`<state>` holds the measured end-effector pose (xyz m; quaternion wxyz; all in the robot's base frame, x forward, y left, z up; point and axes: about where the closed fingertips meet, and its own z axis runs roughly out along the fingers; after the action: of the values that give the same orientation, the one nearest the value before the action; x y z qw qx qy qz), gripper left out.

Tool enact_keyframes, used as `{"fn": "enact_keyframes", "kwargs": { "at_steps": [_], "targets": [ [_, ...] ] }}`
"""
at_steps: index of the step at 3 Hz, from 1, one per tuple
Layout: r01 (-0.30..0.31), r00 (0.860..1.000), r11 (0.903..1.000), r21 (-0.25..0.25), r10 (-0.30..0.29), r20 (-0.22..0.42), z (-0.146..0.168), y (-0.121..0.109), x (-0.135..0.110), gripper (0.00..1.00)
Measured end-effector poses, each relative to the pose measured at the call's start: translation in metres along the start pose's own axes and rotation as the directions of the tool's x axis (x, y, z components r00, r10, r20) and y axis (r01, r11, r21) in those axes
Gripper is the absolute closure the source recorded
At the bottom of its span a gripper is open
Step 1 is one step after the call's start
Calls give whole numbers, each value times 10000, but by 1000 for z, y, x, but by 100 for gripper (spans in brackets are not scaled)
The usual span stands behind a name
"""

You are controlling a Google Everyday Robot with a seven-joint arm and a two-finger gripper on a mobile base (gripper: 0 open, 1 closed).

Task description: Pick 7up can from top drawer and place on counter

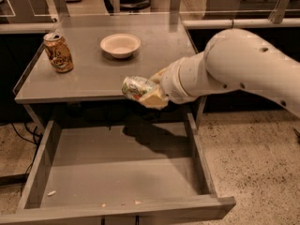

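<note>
The 7up can [135, 87], silvery with green print, lies on its side in my gripper [146, 93], which is shut on it. I hold it in the air at the front edge of the counter [89, 74], above the back of the open top drawer [117, 172]. The white arm reaches in from the right. The drawer is pulled out and holds only a few pale crumbs.
An orange-gold can [58, 52] stands at the counter's left. A white bowl [120, 45] sits at the counter's back middle. Dark cabinets stand behind and at both sides. Speckled floor lies to the right.
</note>
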<state>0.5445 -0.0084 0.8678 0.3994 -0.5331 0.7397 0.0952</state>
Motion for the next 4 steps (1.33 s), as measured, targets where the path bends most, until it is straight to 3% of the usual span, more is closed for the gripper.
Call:
{"fn": "enact_keyframes", "kwargs": {
  "at_steps": [1, 3, 4],
  "targets": [
    [387, 9992, 9982, 464, -387, 7, -4, -36, -15, 100],
    [609, 9980, 9980, 139, -607, -187, 43, -98, -26, 100],
    [598, 9976, 9982, -41, -599, -350, 61, -115, -24, 100]
  ]
}}
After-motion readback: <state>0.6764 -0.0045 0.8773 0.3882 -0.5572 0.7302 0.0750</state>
